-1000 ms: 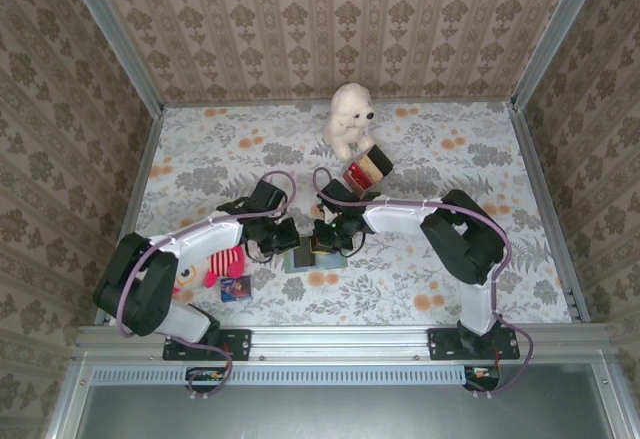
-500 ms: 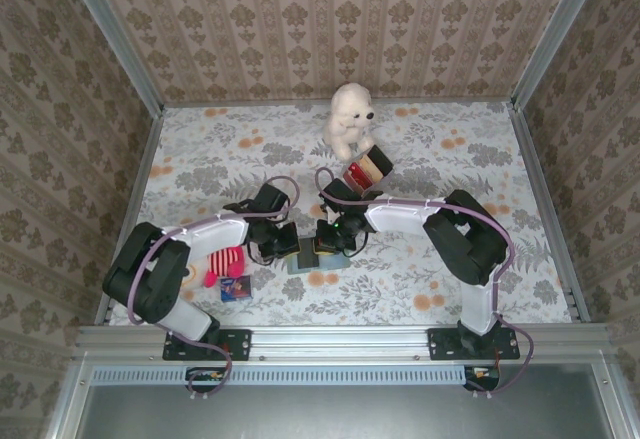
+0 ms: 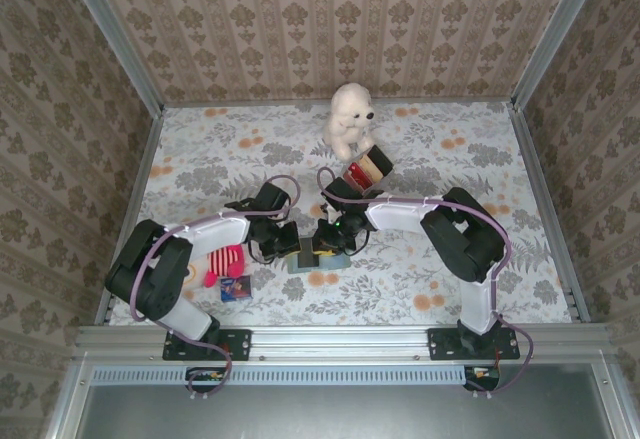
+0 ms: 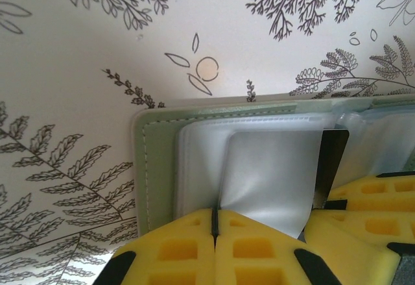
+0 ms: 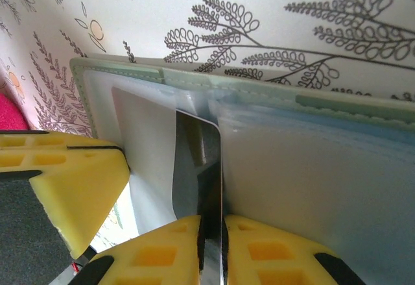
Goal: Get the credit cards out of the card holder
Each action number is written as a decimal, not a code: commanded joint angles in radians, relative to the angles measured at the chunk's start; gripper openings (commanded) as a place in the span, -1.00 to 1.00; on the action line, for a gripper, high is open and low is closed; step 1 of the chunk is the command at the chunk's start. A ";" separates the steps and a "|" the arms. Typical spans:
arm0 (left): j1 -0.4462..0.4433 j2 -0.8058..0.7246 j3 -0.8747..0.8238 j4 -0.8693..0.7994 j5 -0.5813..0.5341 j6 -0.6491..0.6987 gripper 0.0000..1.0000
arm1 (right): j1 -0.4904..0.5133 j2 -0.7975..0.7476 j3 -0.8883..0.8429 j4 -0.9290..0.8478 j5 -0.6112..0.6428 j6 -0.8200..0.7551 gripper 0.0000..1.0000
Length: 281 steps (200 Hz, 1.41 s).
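The sage-green card holder (image 3: 309, 259) lies open on the flowered table between both grippers. My left gripper (image 4: 214, 223) is shut on a pale translucent inner pocket sleeve (image 4: 272, 168) of the card holder (image 4: 146, 168). My right gripper (image 5: 211, 233) is partly open around the edge of a dark, glossy credit card (image 5: 198, 161) that stands partly out of a pocket of the holder (image 5: 259, 89). In the top view the left gripper (image 3: 283, 242) and right gripper (image 3: 330, 240) meet over the holder. Other cards are hidden.
A white teddy bear (image 3: 350, 119) and a striped box (image 3: 365, 171) stand behind the holder. A red and pink plush toy (image 3: 225, 262) and a small dark blue packet (image 3: 236, 288) lie left of it. Patterned walls close in the table.
The left arm's elbow has swung a little to the right. Both grippers have stayed at the holder, nearly still.
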 commanded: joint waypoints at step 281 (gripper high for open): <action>-0.008 -0.009 0.017 -0.048 0.014 0.034 -0.36 | -0.089 -0.181 -0.188 0.014 0.032 -0.029 -1.00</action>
